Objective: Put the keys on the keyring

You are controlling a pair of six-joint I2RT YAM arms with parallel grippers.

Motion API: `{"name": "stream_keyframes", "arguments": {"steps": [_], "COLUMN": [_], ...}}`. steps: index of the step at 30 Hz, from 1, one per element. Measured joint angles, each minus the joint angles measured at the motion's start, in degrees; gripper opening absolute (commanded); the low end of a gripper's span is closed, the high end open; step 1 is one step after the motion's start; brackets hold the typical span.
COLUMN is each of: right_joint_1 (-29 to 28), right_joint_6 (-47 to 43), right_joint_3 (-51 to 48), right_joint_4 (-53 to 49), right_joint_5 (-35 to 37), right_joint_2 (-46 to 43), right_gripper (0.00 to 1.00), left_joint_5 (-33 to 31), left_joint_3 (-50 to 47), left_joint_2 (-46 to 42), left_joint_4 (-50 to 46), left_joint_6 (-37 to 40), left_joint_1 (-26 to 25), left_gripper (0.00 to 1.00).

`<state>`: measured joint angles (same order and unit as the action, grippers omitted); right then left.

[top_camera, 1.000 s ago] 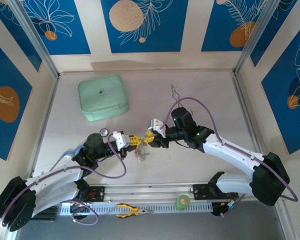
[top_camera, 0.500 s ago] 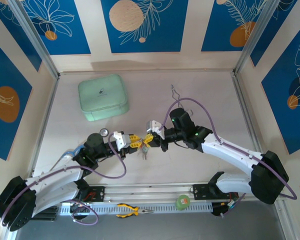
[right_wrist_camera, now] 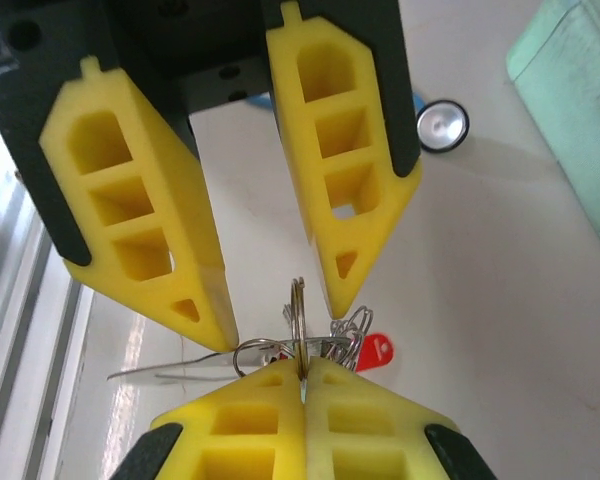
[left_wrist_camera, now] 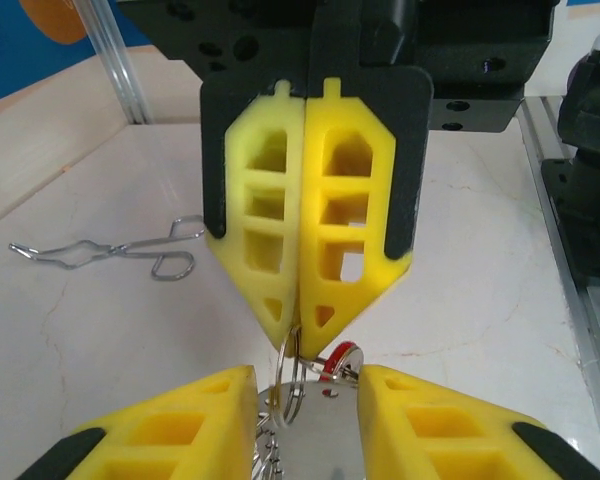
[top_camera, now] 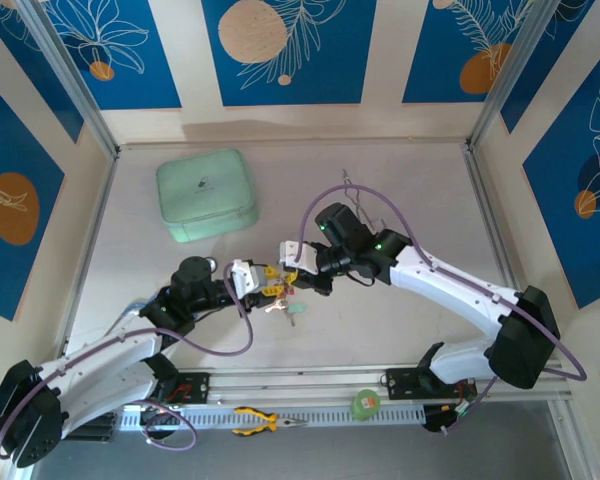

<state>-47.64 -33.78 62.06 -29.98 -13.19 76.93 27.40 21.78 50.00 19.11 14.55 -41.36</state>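
1. Jaws of the right gripper [right_wrist_camera: 305, 366] are squeezed tight together. They pinch a thin wire ring [right_wrist_camera: 298, 312] right at their tips.
2. Jaws of the left gripper [left_wrist_camera: 308, 385] stand a little way apart. A flat grey keyring [left_wrist_camera: 315, 445] sits in the gap between its yellow fingers [left_wrist_camera: 170, 425]. I cannot tell if the fingers press on it.
3. Both grippers meet tip to tip over the table [top_camera: 400, 330], near its middle.
4. The thin wire ring pokes out from the right gripper's tips into the gap between the left fingers.
5. The keys [top_camera: 286, 306] are a little bunch just beside the two grippers' tips, on the near side. They hang clear of the table.
6. A red tag [right_wrist_camera: 372, 352] from the bunch pokes out just beside the right gripper's tips.
7. Thin silver tongs [left_wrist_camera: 110, 250] lie flat on the table, well apart from the grippers.
8. A pale green case [top_camera: 205, 195] rests at the far left of the table.
9. A small round silver thing [right_wrist_camera: 443, 125] lies between the case and the left arm.
10. Yellow-handled pliers [top_camera: 265, 420] lie on the rail at the near edge, between the two arm bases.
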Motion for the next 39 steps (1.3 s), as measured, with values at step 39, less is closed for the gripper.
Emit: {"name": "stream_keyframes", "arguments": {"steps": [39], "right_joint_1": [5.5], "right_joint_6": [15.3], "right_joint_3": [-15.1], "right_joint_4": [16.2], "right_joint_5": [-12.2], "right_joint_2": [-8.6], "right_gripper": [0.39], "left_joint_5": [1.2], "left_joint_3": [-7.1], "left_joint_2": [1.6], "left_joint_4": [20.9], "left_joint_6": [-9.8], "left_joint_1": [0.0], "left_gripper": [0.0]}}
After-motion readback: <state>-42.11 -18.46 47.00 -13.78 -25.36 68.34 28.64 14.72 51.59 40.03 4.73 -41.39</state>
